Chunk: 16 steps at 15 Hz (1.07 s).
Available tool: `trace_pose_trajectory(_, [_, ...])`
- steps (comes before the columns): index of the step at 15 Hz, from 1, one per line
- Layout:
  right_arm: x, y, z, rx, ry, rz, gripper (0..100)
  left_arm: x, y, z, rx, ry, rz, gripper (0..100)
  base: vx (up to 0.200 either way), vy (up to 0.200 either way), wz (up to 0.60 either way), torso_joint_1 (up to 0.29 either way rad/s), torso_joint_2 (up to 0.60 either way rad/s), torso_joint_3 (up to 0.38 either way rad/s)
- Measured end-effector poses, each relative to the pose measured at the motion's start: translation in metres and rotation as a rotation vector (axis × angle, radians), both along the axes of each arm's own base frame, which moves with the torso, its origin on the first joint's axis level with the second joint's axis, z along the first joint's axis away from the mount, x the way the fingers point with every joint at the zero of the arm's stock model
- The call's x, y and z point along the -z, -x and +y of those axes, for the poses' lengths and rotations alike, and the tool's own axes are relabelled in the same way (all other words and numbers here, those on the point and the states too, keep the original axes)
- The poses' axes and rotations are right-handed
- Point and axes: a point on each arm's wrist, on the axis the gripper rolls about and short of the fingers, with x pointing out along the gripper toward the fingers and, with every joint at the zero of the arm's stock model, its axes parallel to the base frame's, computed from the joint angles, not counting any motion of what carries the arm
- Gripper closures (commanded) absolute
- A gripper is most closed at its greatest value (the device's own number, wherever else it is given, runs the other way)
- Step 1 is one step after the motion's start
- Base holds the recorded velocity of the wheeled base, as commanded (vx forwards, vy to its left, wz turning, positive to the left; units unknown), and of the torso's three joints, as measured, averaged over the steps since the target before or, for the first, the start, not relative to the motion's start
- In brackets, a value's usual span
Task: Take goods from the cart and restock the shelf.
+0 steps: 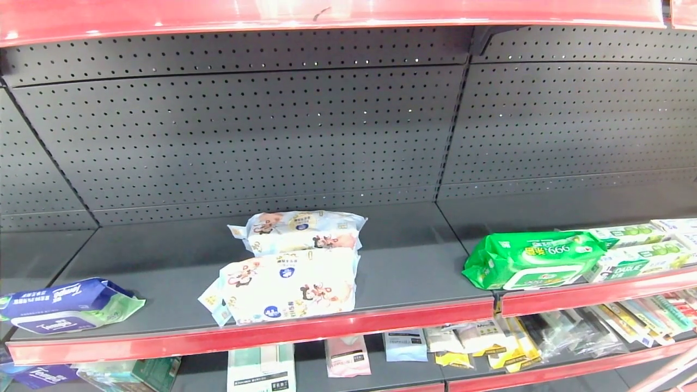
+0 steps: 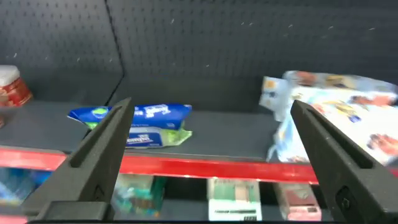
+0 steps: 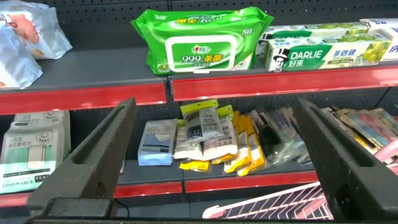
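Two white cartoon-print wipe packs (image 1: 294, 277) lie one behind the other mid-shelf on the grey shelf (image 1: 163, 261). A blue and green wipe pack (image 1: 68, 305) lies at the shelf's left end. A green wipe pack (image 1: 531, 258) rests on the neighbouring shelf section to the right. My left gripper (image 2: 211, 155) is open in front of the shelf edge, facing the blue pack (image 2: 140, 123) and the white packs (image 2: 336, 115). My right gripper (image 3: 214, 162) is open and holds nothing, lower down, facing the green pack (image 3: 199, 40). A pink cart rim (image 3: 280, 202) shows below it.
Toothpaste boxes (image 1: 637, 250) sit right of the green pack. The lower shelf holds small packets and boxes (image 1: 479, 343). A red price rail (image 1: 250, 332) runs along the shelf front. A red tin (image 2: 11, 87) stands on the section farther left. Bare shelf lies between the packs.
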Motion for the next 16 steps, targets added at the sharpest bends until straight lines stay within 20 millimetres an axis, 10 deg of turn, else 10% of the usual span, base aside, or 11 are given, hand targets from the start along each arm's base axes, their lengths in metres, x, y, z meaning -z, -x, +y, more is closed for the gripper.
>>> trace_pose_trajectory(6, [0.000, 0.000, 0.000, 0.000, 0.000, 0.000, 0, -0.009, -0.127, 0.000, 0.081, 0.050, 0.391, 0, 0.000, 0.000, 0.00, 0.000, 0.00, 0.000])
trace_pose_trajectory(16, [0.000, 0.000, 0.000, 0.000, 0.000, 0.000, 0, 0.037, -0.205, -0.049, 0.228, 0.002, 0.669, 0, 0.000, 0.000, 0.00, 0.000, 0.00, 0.000])
